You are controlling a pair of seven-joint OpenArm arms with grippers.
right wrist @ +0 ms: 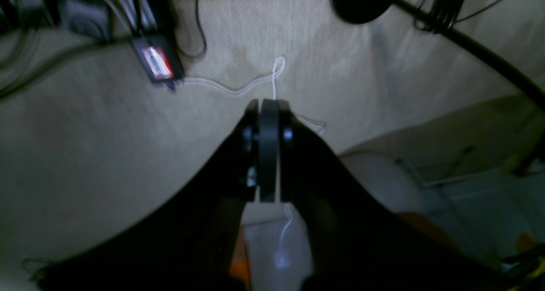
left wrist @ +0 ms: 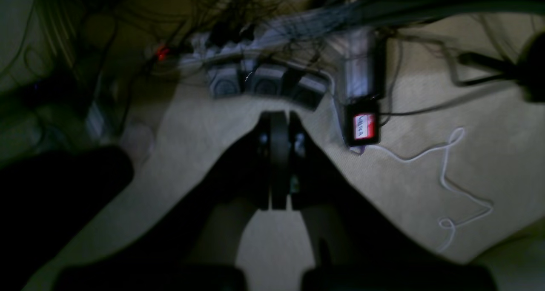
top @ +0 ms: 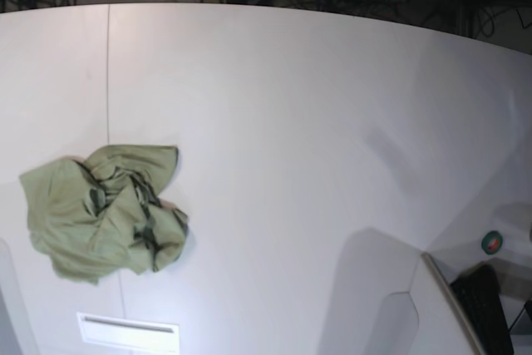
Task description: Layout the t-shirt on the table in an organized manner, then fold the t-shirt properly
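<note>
Green t-shirt (top: 100, 209) in a crumpled heap on the white surface (top: 316, 122), near the left side in the base view, right across the thin dark seam line (top: 108, 81). Not flat, full of bumps and folds. No arm near it there. Left claw (left wrist: 279, 161) pressed together, holding nothing, over beige floor with a power strip (left wrist: 259, 76) and cables. Right claw (right wrist: 268, 148) pressed together too, over a thin white cord (right wrist: 272, 76).

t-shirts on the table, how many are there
1. The t-shirt lies crumpled on the table at the base view's left, over the dark seam line. Nothing shows of another beneath it.
</note>
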